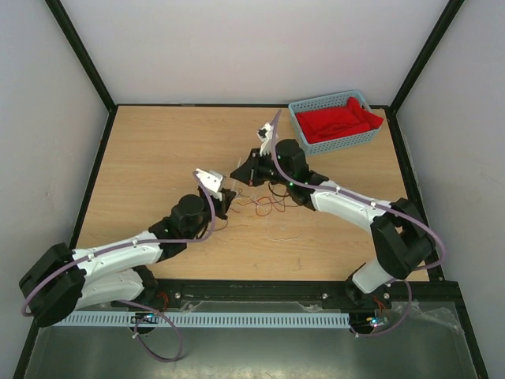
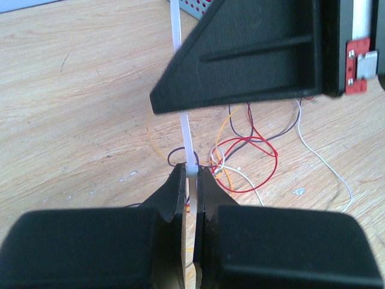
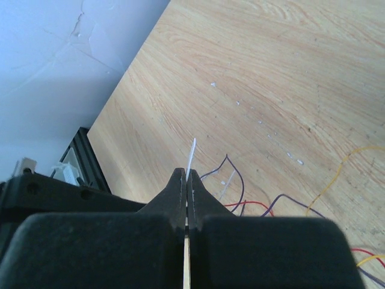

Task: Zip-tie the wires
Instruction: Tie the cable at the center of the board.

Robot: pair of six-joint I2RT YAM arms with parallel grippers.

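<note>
The wires (image 2: 248,158) are thin red, orange, purple and white strands curled loosely on the wooden table, mid-table in the top view (image 1: 264,205). A white zip tie (image 2: 182,90) stands upright at their left side. My left gripper (image 2: 191,173) is shut on the tie's lower part, just in front of the wires. My right gripper (image 3: 186,176) is shut on the tie's strap, whose thin tip (image 3: 192,152) pokes out past the fingers. In the top view the left gripper (image 1: 227,201) and the right gripper (image 1: 239,172) meet close together beside the wires.
A blue-grey basket (image 1: 304,136) holding a red cloth (image 1: 338,120) stands at the back right of the table. The right gripper's black body (image 2: 258,54) hangs close over the left gripper. Black frame posts edge the table.
</note>
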